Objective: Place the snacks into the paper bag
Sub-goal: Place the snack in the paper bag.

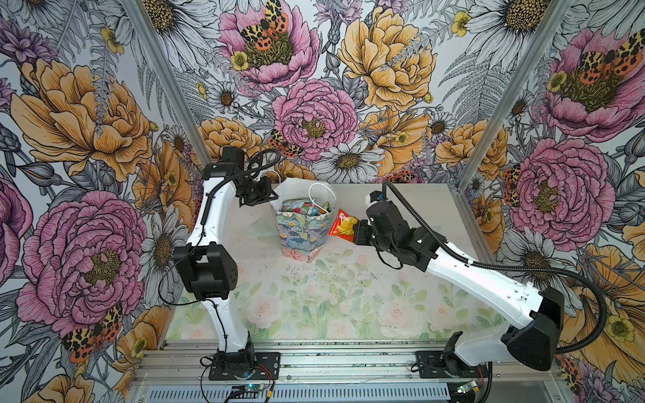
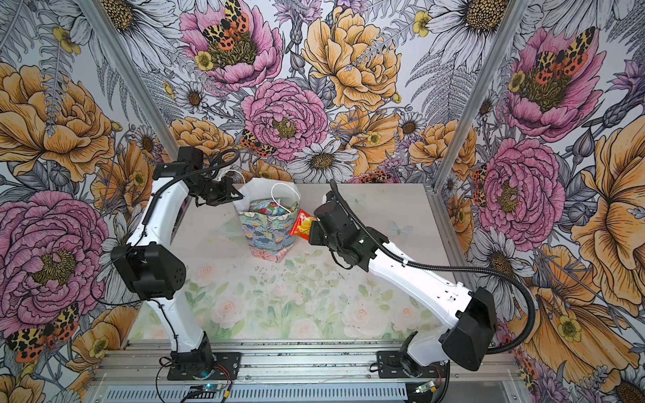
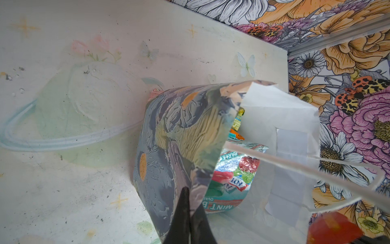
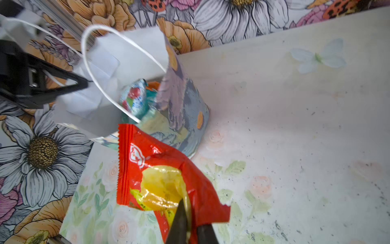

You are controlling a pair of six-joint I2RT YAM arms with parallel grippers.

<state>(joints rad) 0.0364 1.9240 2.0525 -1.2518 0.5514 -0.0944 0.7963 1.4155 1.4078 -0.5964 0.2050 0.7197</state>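
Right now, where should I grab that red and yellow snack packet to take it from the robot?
Pinch the red and yellow glossy packet by its serrated sealed edge, from the floral paper bag's side: that flat end juts free, while the right end effector clamps the opposite end.

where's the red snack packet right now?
In a top view the red packet is pinched in the right gripper, just outside the paper bag on its right-arm side near the rim, not yet inside.
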